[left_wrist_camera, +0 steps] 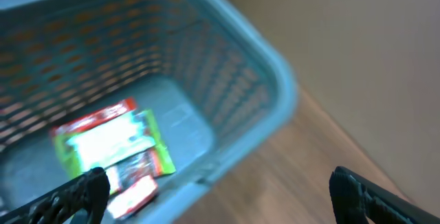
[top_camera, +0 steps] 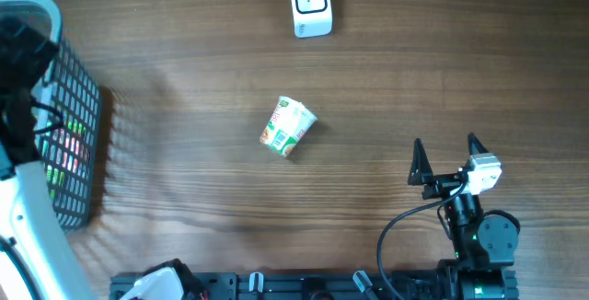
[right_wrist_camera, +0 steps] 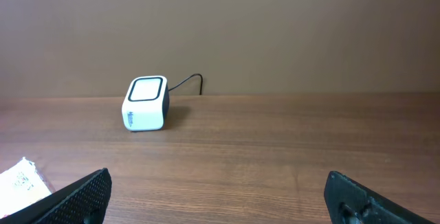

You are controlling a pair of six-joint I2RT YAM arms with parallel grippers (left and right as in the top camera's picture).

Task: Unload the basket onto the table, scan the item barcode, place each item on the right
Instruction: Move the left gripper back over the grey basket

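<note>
A small green and white packet lies on its side mid-table; its white corner shows at the lower left of the right wrist view. The white barcode scanner stands at the far edge, facing up, with its cable behind it. My right gripper is open near the front right, to the right of the packet, with nothing between its fingers. My left gripper is open and empty, hovering over the rim of the basket at the far left.
The grey mesh basket stands at the table's left edge. It holds green, red and white packets. My left arm reaches over it. The right arm's cable loops near the front edge.
</note>
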